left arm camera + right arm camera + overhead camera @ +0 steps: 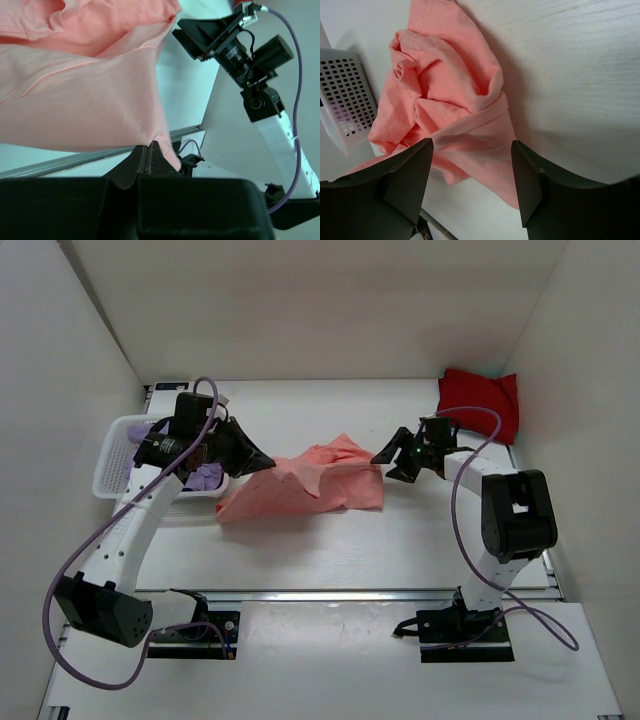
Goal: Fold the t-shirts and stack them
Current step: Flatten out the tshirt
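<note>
While the left gripper (266,464) was clamped on the left edge of the salmon-pink t-shirt (320,485), crumpled mid-table (400,540), the right gripper (388,466) sat jaws apart just beside its right edge. Red t-shirt (480,405) lay far right, well apart.

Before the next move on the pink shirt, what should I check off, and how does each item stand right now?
1. Left gripper shut on the pink shirt: ok, cloth is pinched between its fingers.
2. Right gripper open: ok, jaws stand apart.
3. Right gripper holding cloth: not ok, it hovers by the shirt's right edge with nothing pinched.
4. Pink shirt spread flat: not ok, it is bunched and creased.
5. Red shirt out of the way: ok, it lies apart in the far right corner.
</note>
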`<state>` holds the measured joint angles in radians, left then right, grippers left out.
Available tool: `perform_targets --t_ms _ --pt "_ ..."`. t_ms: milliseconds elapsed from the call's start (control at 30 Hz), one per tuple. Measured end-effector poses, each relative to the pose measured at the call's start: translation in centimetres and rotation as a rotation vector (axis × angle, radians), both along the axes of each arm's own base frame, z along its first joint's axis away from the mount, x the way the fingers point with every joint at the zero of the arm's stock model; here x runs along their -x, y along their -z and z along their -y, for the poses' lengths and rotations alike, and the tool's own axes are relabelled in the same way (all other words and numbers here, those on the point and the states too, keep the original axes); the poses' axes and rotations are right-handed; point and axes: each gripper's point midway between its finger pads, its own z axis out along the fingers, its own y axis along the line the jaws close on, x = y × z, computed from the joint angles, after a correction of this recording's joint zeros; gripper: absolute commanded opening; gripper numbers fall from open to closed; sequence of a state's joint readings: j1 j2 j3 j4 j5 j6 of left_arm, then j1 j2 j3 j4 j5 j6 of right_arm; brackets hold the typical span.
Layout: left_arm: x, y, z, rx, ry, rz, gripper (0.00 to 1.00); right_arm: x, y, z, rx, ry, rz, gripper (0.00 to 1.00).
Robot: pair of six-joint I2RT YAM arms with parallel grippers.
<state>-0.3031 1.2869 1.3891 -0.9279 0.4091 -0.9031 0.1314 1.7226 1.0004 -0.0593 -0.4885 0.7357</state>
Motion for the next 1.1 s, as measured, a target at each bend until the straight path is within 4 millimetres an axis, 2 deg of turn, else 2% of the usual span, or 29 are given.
perform_targets --t_ms 100,167,300,467,533,567,600,633,700,733,933,1033,1100 --pt "1.1 0.1 -0.6 0.002 -0.006 -0.009 0.0 0.0 0.8 -0.6 0.006 -0.013 -0.054 0.61" --pt "1.7 0.1 -0.8 0.007 -0.003 -0.01 0.0 0.0 1.3 -1.0 0.009 -0.023 -0.082 0.57" --pt "2.6 -0.1 -0.8 0.016 0.007 -0.015 0.0 -0.3 1.7 -1.6 0.007 -0.041 -0.125 0.59" --pt "3.0 0.3 -1.2 0.025 0.004 -0.026 0.0 -1.0 1.0 -2.2 0.011 -0.056 -0.132 0.57" --pt "3.2 0.5 -1.4 0.028 -0.001 -0.031 0.0 -1.1 0.7 -2.4 0.011 -0.062 -0.127 0.51" --pt "3.3 0.6 -1.5 0.03 -0.002 -0.034 0.0 -1.1 0.6 -2.5 0.012 -0.064 -0.127 0.45" --pt "3.4 0.7 -1.6 0.031 -0.003 -0.038 0.0 -1.1 0.6 -2.6 0.014 -0.069 -0.127 0.33" --pt "3.5 0.7 -1.6 0.034 -0.003 -0.037 0.0 -1.0 0.6 -2.6 0.017 -0.074 -0.13 0.3" --pt "3.7 0.8 -1.7 0.04 -0.002 -0.041 0.0 -0.6 0.7 -2.5 0.021 -0.078 -0.144 0.06" --pt "3.8 0.9 -1.7 0.043 -0.002 -0.042 0.0 -0.4 0.8 -2.5 0.022 -0.082 -0.154 0.01" --pt "4.3 1.3 -1.5 0.059 0.014 -0.046 0.0 1.4 0.8 -1.6 0.071 -0.097 -0.201 0.0" --pt "4.1 1.1 -1.3 0.06 0.029 -0.03 0.0 2.3 -1.2 -0.4 0.12 -0.103 -0.168 0.0" --pt "3.7 0.7 -1.4 0.054 0.037 -0.012 0.0 2.7 -3.7 0.8 0.163 -0.1 -0.096 0.0"
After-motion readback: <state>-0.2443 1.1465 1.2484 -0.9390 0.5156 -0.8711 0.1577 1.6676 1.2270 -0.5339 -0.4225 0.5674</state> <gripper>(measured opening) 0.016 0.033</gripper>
